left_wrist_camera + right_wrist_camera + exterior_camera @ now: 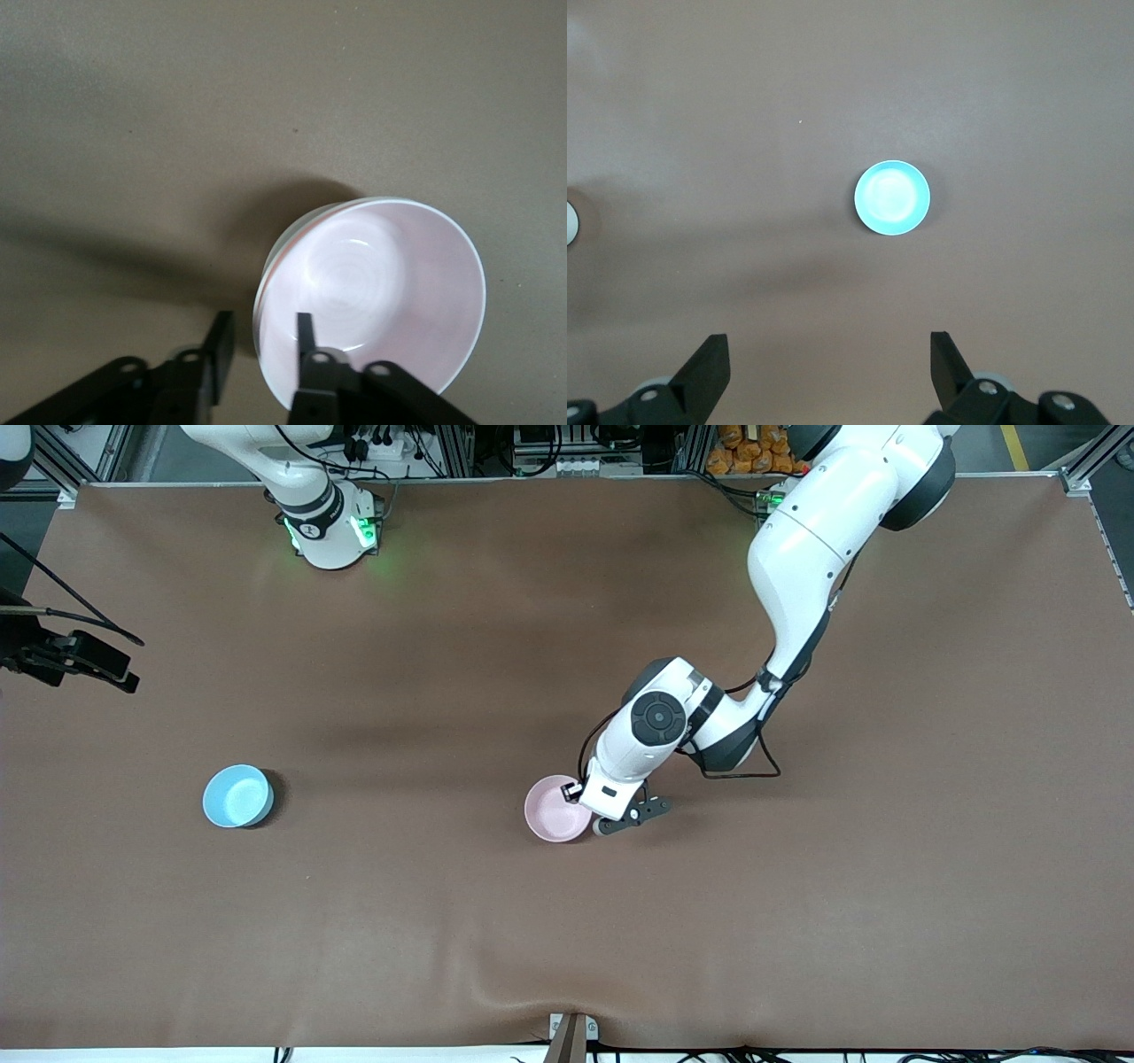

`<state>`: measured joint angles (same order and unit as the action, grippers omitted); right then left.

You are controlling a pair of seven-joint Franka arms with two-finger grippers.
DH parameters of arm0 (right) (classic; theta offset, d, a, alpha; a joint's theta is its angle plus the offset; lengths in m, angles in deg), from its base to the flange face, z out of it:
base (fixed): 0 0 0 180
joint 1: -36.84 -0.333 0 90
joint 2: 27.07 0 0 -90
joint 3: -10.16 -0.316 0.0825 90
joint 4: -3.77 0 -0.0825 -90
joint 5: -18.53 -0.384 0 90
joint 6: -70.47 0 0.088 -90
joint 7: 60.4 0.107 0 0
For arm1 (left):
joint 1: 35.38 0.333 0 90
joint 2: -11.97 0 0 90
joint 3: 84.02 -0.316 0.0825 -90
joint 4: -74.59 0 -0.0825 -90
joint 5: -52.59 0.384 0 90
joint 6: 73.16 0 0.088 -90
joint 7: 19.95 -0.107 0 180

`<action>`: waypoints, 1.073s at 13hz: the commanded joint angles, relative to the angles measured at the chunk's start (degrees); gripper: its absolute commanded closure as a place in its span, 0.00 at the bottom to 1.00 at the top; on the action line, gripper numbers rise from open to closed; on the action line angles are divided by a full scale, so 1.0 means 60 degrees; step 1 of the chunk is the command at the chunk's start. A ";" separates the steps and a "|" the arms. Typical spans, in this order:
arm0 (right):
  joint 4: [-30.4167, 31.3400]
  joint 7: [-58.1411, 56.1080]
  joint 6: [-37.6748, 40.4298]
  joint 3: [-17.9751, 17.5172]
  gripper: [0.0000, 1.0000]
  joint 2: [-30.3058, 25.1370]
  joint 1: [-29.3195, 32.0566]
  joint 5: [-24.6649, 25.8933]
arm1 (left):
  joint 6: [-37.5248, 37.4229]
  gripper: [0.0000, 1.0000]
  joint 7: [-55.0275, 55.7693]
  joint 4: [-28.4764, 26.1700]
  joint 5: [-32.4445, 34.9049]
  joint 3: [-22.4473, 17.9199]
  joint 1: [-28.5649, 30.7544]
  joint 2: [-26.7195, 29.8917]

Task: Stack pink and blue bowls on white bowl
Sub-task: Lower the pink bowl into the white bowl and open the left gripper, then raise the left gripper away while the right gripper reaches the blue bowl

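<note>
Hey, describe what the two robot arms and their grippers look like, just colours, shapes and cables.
Both arms have glossy white rounded shells with dark joint bands. The left arm's wrist bears a round dark cap, and a black cable loops beside it. The right arm's base glows green. The left gripper and the right gripper have slim black jaws on black linkages with silver rivets.

Our left gripper [261, 350] straddles the pink bowl [556, 809] rim, jaws slightly parted; our right gripper [828, 367] waits open high above the tabletop [567, 921].
</note>
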<state>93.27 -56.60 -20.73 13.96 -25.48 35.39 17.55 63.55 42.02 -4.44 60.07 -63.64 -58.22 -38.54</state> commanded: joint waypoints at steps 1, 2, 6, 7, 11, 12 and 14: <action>-0.0048 0.0100 0.0054 0.0041 0.00 0.0028 -0.0256 -0.0085 | -0.1202 0.00 0.0205 0.0222 0.0218 -0.0305 -0.0076 0.0593; -0.0092 -0.0059 0.0054 0.0041 0.00 0.0115 -0.0270 -0.0070 | -0.1613 0.00 0.0146 0.0208 0.0261 -0.0319 0.0041 0.0901; -0.0195 -0.0543 -0.0252 0.0041 0.00 0.0321 -0.0474 -0.0041 | -0.3648 0.00 -0.1446 0.0178 0.0437 -0.0305 0.0875 0.2497; -0.0209 -0.0573 -0.0283 0.0041 0.00 0.0321 -0.0505 -0.0012 | -0.4306 0.00 -0.1944 0.0178 0.0423 -0.0319 0.1022 0.2819; -0.0195 -0.0457 -0.0020 0.0026 0.00 0.0993 -0.0681 0.0032 | -0.6490 0.00 -0.2256 0.0149 0.0437 -0.0305 0.1857 0.4007; -0.0195 -0.0500 -0.0005 0.0041 0.00 0.1183 -0.0579 0.0032 | -0.6887 0.00 -0.2416 0.0149 0.0437 -0.0319 0.1931 0.4270; -0.0253 -0.0559 -0.0106 0.0056 0.00 0.1928 -0.0273 -0.0011 | -0.7095 0.00 -0.3117 0.0018 0.0452 -0.0319 0.2252 0.4812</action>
<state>93.44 -59.20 -21.62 14.17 -18.28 31.96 17.63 22.26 26.27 -1.77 61.57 -65.52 -45.93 -13.71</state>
